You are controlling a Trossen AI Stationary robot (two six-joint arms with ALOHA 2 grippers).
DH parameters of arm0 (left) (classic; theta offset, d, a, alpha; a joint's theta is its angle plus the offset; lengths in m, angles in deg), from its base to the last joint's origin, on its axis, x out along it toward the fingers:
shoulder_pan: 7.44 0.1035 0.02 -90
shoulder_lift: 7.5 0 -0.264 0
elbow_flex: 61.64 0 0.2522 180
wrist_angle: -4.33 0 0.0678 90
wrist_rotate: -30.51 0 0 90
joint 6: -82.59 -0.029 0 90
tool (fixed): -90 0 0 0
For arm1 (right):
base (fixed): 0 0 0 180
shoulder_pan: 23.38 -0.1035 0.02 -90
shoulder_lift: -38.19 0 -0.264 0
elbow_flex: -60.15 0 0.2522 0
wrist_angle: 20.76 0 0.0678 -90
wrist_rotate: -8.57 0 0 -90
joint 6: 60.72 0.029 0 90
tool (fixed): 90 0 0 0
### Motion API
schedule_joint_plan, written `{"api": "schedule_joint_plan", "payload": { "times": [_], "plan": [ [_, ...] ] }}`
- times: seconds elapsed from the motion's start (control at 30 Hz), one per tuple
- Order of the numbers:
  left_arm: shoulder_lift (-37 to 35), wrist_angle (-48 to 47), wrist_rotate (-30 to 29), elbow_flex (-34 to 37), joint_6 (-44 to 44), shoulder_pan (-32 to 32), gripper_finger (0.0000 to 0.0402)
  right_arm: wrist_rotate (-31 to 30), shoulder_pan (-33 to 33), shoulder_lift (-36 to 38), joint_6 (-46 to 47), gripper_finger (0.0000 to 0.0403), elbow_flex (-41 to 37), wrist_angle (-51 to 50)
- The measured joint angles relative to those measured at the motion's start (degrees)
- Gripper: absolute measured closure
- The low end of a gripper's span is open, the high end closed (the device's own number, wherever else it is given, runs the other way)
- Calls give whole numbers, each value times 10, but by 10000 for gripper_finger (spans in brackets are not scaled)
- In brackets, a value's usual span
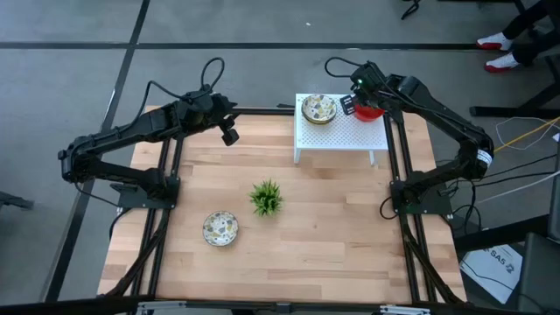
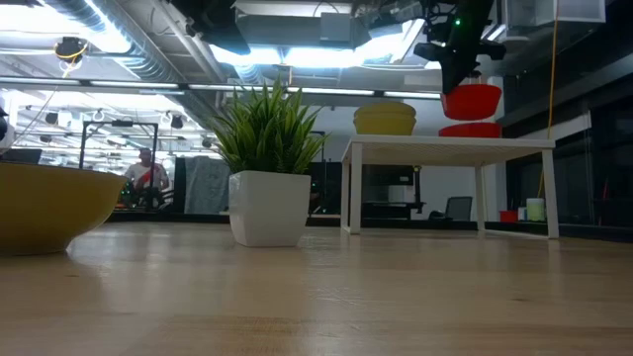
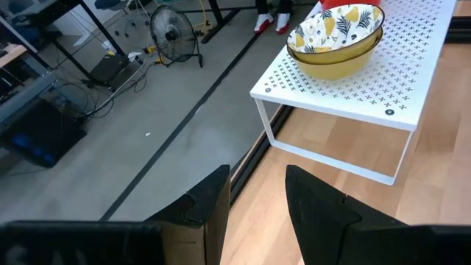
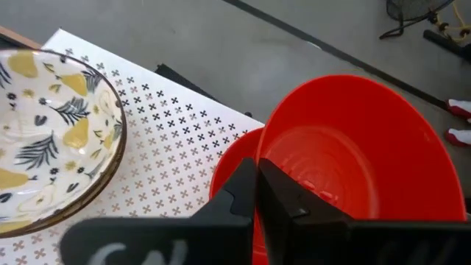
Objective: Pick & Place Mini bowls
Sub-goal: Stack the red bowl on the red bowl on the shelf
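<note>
While over rack (image 1: 350, 138): R gripper (image 4: 256, 193) w/ red bowl (image 4: 368, 147)

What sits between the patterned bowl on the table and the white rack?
In the high view, the green plant stands between the patterned bowl on the table and the white rack. Otherwise that stretch is bare wood.

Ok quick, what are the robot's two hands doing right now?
Left gripper: open, holding nothing.
Right gripper: shut on the rim of a red bowl, above the white rack.
</note>
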Motion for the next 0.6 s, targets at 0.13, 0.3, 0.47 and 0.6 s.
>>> {"api": "schedule_joint_plan", "payload": {
  "times": [0.13,0.3,0.47,0.6],
  "plan": [
    [0,0,0,0,0,0,274,12,3,-9,3,394,-2,0],
    [0,-1,0,0,0,0,274,14,3,-12,15,394,-42,9],
    [0,-2,0,0,0,0,274,14,3,-12,15,394,-74,30],
    [0,-2,0,0,0,0,274,14,3,-12,13,394,-76,51]
  ]
}}
